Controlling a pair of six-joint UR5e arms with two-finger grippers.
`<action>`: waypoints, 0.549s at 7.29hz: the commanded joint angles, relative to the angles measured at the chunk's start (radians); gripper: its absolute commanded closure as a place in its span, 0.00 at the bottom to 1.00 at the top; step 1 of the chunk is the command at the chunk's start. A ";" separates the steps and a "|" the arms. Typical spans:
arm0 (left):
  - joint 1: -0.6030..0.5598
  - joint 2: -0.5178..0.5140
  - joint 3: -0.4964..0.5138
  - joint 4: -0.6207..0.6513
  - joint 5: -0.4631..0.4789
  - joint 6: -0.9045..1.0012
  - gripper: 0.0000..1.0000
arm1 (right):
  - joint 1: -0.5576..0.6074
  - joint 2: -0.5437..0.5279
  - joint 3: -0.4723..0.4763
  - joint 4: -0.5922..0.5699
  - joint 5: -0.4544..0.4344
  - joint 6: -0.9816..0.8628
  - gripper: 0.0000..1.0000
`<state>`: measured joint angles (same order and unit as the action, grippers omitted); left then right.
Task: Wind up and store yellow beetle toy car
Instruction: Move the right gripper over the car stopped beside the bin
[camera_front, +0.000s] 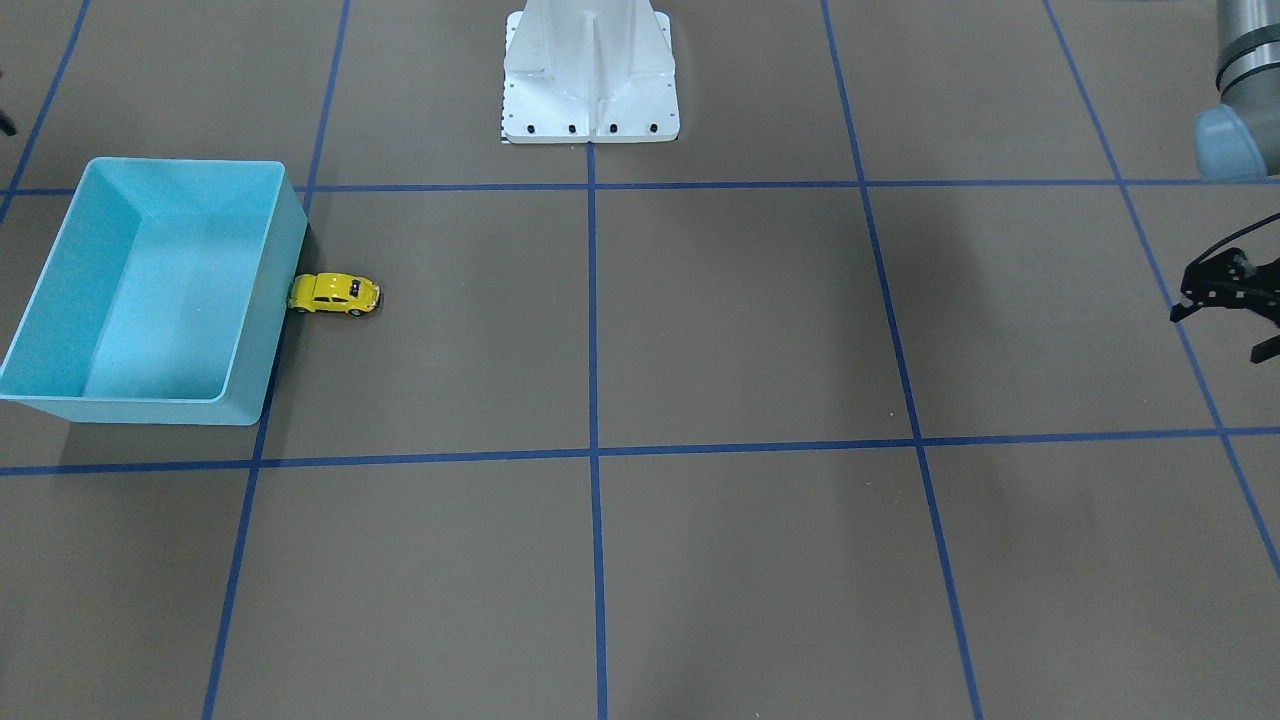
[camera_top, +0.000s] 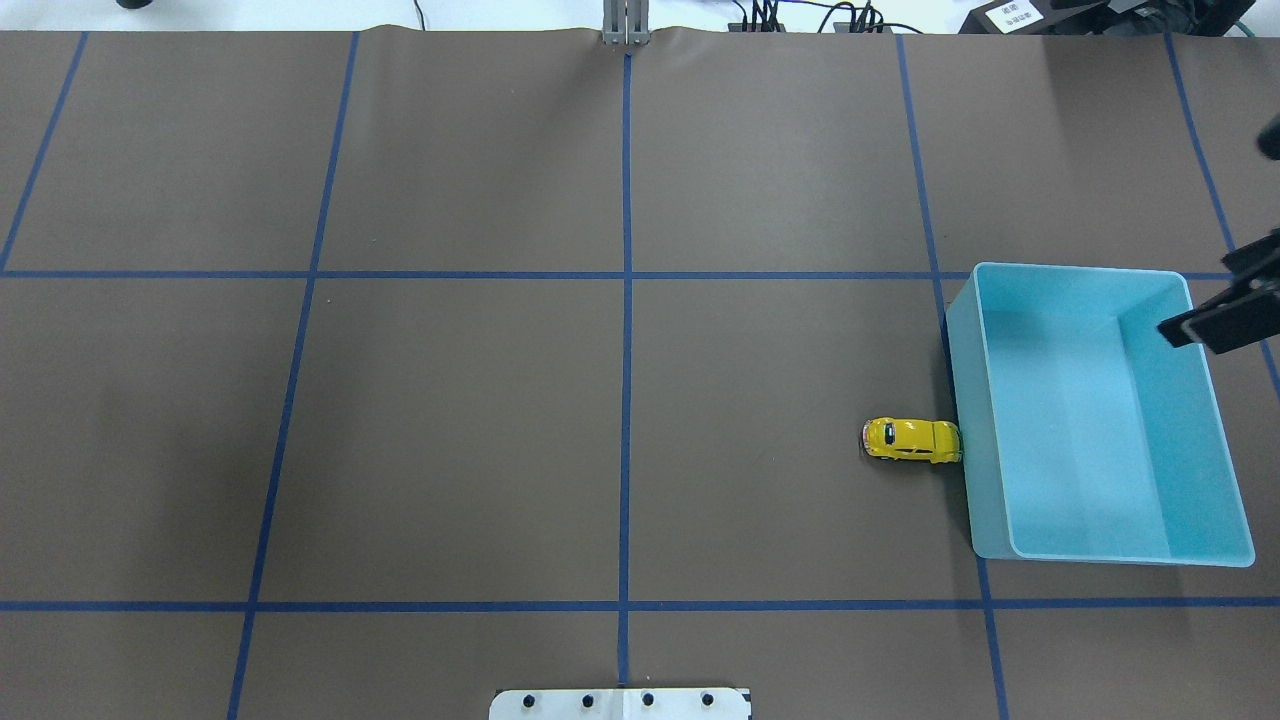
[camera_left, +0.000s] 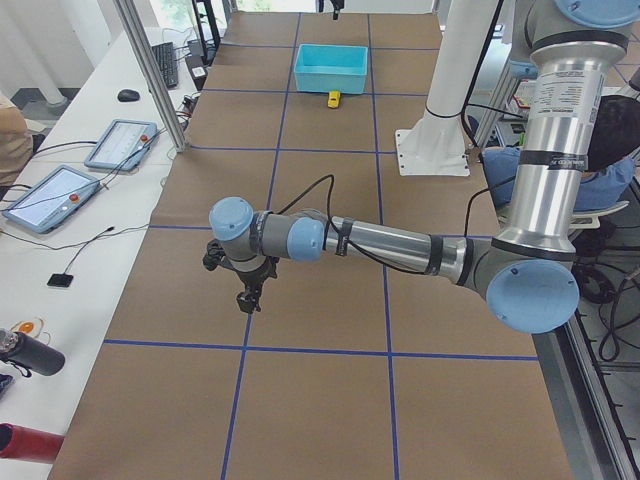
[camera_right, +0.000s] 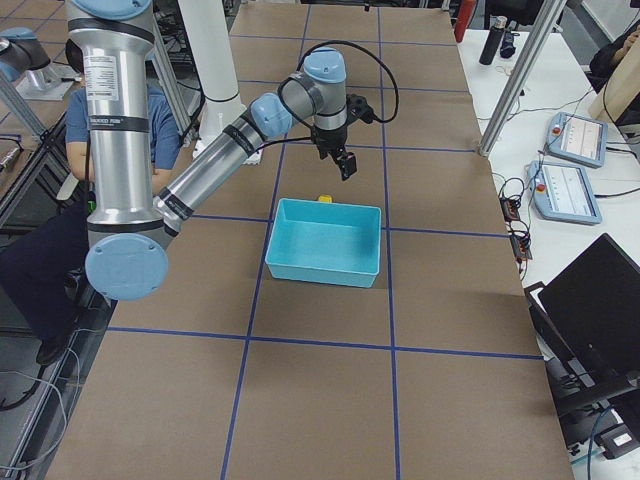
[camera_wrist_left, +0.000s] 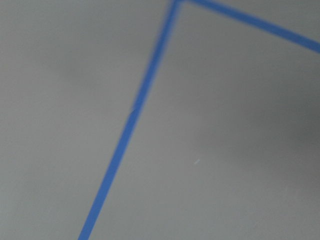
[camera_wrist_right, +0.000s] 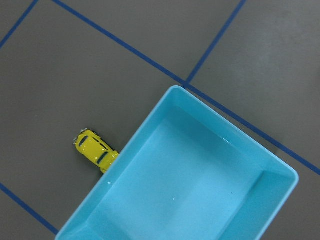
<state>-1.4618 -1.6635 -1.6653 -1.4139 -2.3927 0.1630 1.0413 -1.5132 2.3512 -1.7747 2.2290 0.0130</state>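
Toy car (camera_top: 911, 440) sat on table (camera_top: 450, 420), right half, touching left wall of bin (camera_top: 1080, 268). Right gripper (camera_right: 346, 166) hung above bin's right side. Left gripper (camera_front: 1215, 337) hung over table's left half, well apart.

A white label (camera_top: 1012, 12) on a dark box (camera_top: 990, 20) beyond the table's far edge carries print too small to read. No other text is legible.

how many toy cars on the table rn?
1. The yellow beetle toy car sits on the table outside the turquoise bin, one end against its side wall. No car shows inside the bin.
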 joint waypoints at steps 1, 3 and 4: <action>-0.078 0.120 -0.124 0.130 0.074 0.004 0.00 | -0.250 0.063 0.005 0.008 -0.168 -0.017 0.00; -0.074 0.117 -0.114 0.095 0.139 -0.008 0.00 | -0.425 0.076 -0.004 0.008 -0.292 -0.093 0.00; -0.078 0.122 -0.096 0.090 0.139 -0.007 0.00 | -0.507 0.071 -0.024 0.008 -0.377 -0.125 0.00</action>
<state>-1.5350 -1.5492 -1.7761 -1.3170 -2.2698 0.1573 0.6464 -1.4411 2.3451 -1.7674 1.9511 -0.0749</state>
